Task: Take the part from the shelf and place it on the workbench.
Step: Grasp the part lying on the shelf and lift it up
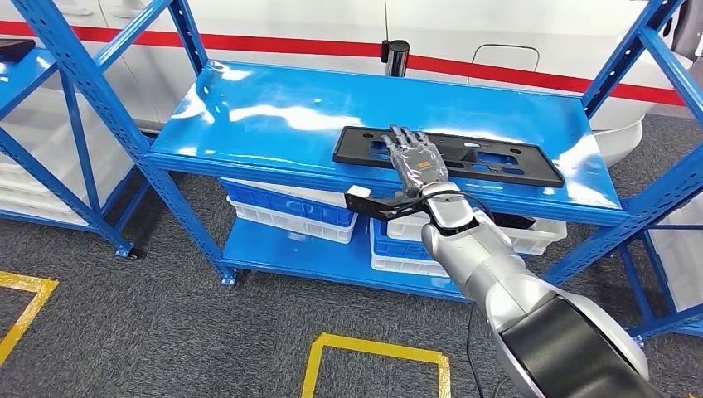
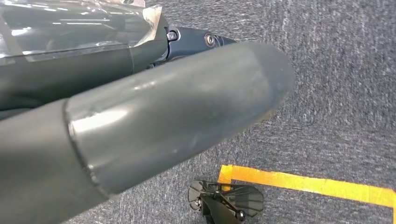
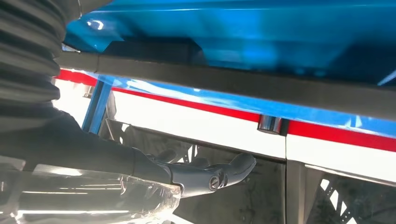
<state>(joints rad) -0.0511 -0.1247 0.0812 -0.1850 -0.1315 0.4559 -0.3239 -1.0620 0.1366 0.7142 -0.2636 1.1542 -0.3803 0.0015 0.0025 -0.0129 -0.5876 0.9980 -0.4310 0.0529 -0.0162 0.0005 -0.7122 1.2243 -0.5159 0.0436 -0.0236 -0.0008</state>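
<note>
- Part, a long flat black panel with cut-outs, lies on the blue shelf's top deck, toward its front right
- Right hand reaches over the front edge, fingers stretched out flat above the part, gripping nothing
- Left hand hangs over grey carpet; cannot tell how its fingers stand
- White bins sit on the lower deck

White and blue bins stood on the lower level, yellow floor tape lay on grey carpet.
</note>
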